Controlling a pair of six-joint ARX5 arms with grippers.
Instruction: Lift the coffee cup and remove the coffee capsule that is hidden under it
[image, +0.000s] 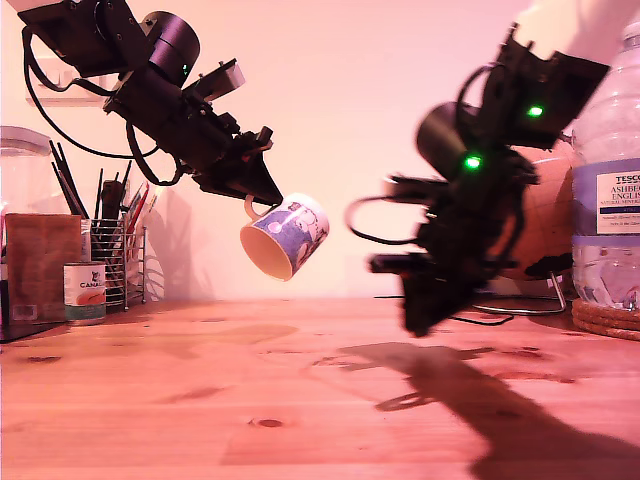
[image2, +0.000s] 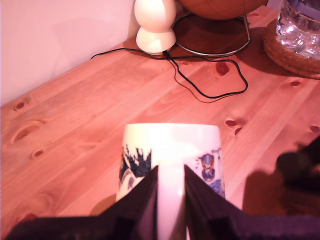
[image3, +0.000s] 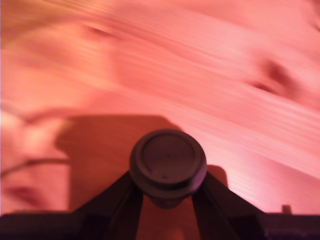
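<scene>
1. So, my first gripper (image2: 170, 200) is clamped on the loop handle of the coffee cup (image: 286, 236), a cream ceramic mug with a cartoon print and a blue-purple band. The jaws stand narrow with the pale handle strip between them.

2. That cup hangs well clear of the wooden desk (image: 200, 400), tilted so its open mouth faces down and toward the exterior view's left. Nothing touches it but the gripper.

3. My second gripper (image3: 167, 192) is pinched on the coffee capsule (image3: 168, 162), a tiny dark brown-black tapered pod with a wider rim. Its flat round face points back at the wrist camera, and the jaws hug the narrower body under the rim.

4. In the exterior view that arm sits toward the right, above the desk, but the capsule itself is too dark against the gripper to pick out there.

5. Key relation: the capsule is already out from under the cup, off to the cup's side toward the exterior view's right, well apart from it. I'd say what's left is carrying it away and setting it down, so the second arm is the one to move.

6. The second wrist view is blurry, so I can't say how high the capsule hangs.
</scene>
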